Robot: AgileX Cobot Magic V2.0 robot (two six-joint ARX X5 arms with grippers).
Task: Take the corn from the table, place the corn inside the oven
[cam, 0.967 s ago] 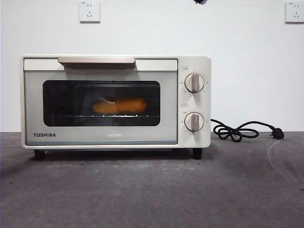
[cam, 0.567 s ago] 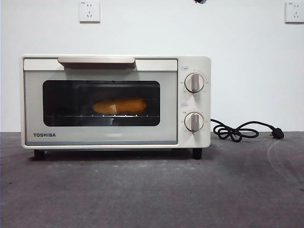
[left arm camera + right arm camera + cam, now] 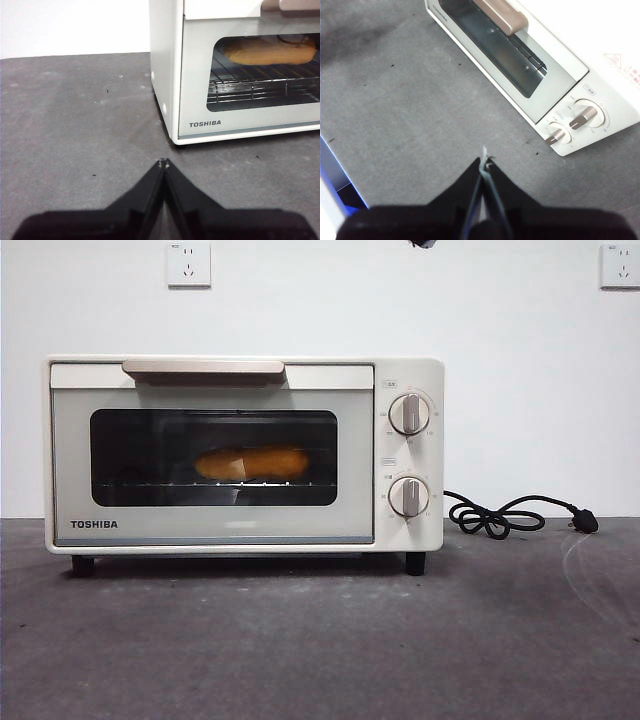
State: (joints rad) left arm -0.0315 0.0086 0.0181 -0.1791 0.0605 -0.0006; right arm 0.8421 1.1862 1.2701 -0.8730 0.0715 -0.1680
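The corn (image 3: 250,463) lies on the wire rack inside the cream-white oven (image 3: 400,530), seen through the dark glass of the closed door; the left wrist view also shows the corn (image 3: 270,51) behind the glass. The oven stands on the dark grey table (image 3: 320,640). My left gripper (image 3: 163,162) is shut and empty, low over the table off the oven's left front corner. My right gripper (image 3: 484,160) is shut and empty, high above the table in front of the oven's knobs (image 3: 582,117). A black arm tip (image 3: 421,243) shows at the top edge of the front view.
A black power cord (image 3: 500,517) with its plug lies on the table to the right of the oven. Two wall sockets (image 3: 188,264) sit on the white wall behind. A table edge with a blue strip (image 3: 332,172) shows in the right wrist view.
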